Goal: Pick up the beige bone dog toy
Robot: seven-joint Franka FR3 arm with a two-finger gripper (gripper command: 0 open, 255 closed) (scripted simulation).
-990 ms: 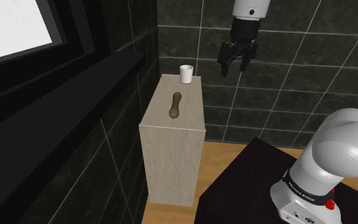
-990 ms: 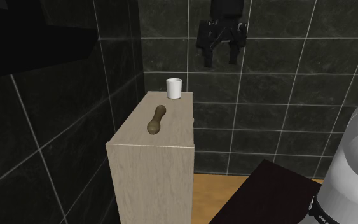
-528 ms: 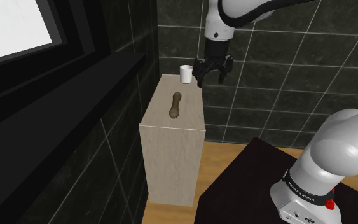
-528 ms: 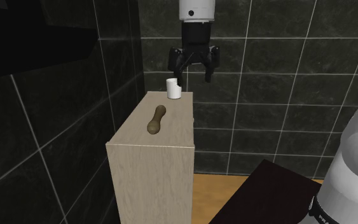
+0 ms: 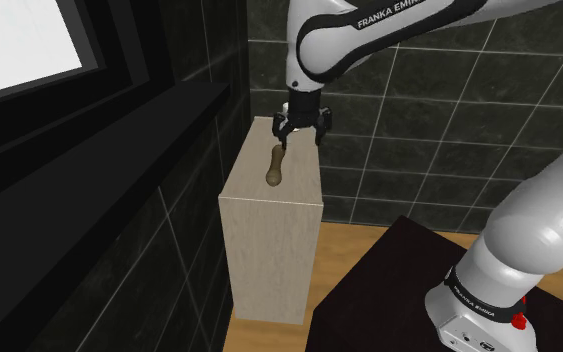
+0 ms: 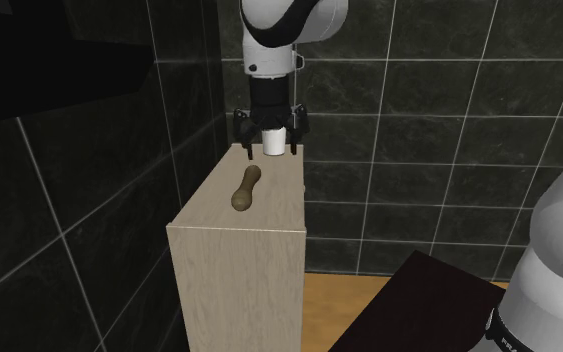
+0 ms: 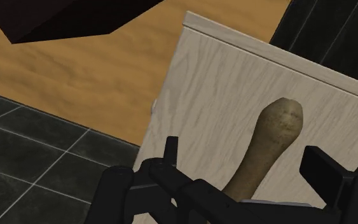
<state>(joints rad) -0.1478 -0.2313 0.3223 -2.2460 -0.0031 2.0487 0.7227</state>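
Observation:
A brownish-beige bone toy (image 5: 275, 165) lies lengthwise on the top of a tall pale wood-grain cabinet (image 5: 299, 185). My gripper (image 5: 299, 139) hangs open just above the cabinet's far end, over the bone's far tip. In the second exterior view the gripper (image 6: 268, 146) straddles a small white cup (image 6: 274, 147) behind it, and the bone (image 6: 246, 188) lies nearer the camera. In the wrist view the bone (image 7: 269, 149) runs up between my spread fingers (image 7: 170, 153) without touching them, and the gripper (image 7: 244, 159) holds nothing.
The white cup stands at the cabinet's far edge against a dark tiled wall (image 6: 449, 120). A black window ledge (image 5: 89, 170) runs along the shoulder view's left. Wooden floor (image 7: 88, 76) and the dark stand (image 5: 389, 290) lie below.
The gripper has come down and toward both views' left, from high beside the cabinet to just over its far end. It stays open. Bone and cup have not moved.

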